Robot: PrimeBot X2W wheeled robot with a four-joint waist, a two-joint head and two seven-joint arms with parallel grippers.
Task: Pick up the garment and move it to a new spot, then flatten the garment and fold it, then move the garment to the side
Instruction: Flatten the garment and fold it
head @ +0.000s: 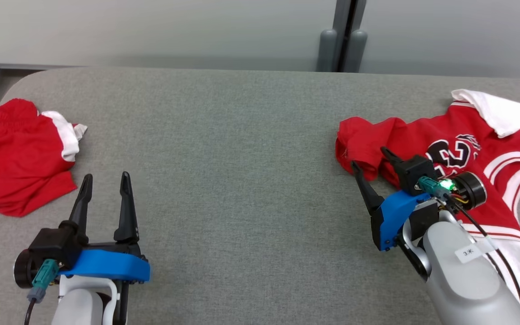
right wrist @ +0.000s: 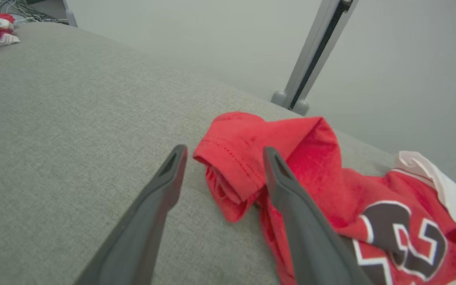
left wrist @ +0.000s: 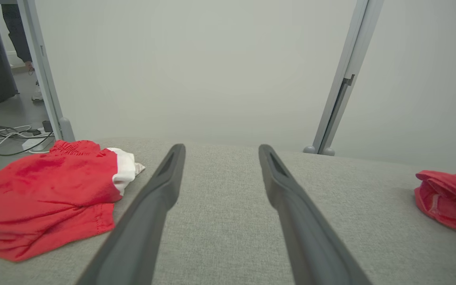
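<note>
Right tool (head: pixel 369 156), spread wide and empty, hovers at the red jersey (head: pixel 422 131)'s bunched left end.

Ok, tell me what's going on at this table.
The robot's right gripper is open at the left end of a crumpled red jersey with white trim and a dark number, which lies on the right of the grey fabric-covered table. Its fingers straddle a bunched red fold, with nothing gripped yet. The left gripper is open over bare table, beside a smaller red garment with a white band at the left. The jersey is not yet flattened or folded.
</note>
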